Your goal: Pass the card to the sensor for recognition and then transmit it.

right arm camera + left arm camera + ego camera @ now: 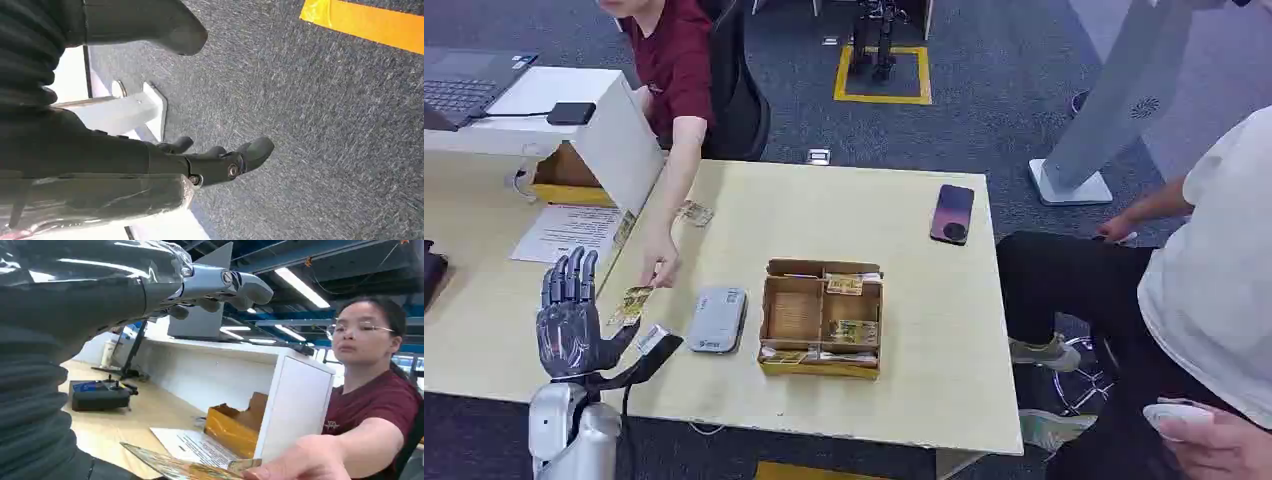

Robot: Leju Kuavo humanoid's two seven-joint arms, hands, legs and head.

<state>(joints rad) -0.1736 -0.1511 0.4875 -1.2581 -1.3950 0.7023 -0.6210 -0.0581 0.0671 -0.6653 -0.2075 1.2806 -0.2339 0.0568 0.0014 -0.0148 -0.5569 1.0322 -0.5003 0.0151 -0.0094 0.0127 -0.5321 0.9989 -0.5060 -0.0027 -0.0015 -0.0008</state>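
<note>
My left hand (574, 310) stands upright over the table's front left, fingers straight and apart, holding nothing. A person in a dark red shirt reaches over and holds a yellowish card (631, 305) right beside my thumb; I cannot tell whether it touches. In the left wrist view the card (185, 470) lies under my fingers (220, 287), pinched by the person's hand (295, 462). The grey flat sensor (717, 320) lies just right of the card. My right hand (220, 160) hangs over the carpet, fingers loosely apart and holding nothing.
A cardboard box (822, 330) with several cards sits right of the sensor. Another card (694, 212) and a phone (952, 213) lie farther back. A white raised shelf (614, 130), a paper sheet (569, 232) and a laptop (464, 90) stand left. A second person (1204, 300) sits at right.
</note>
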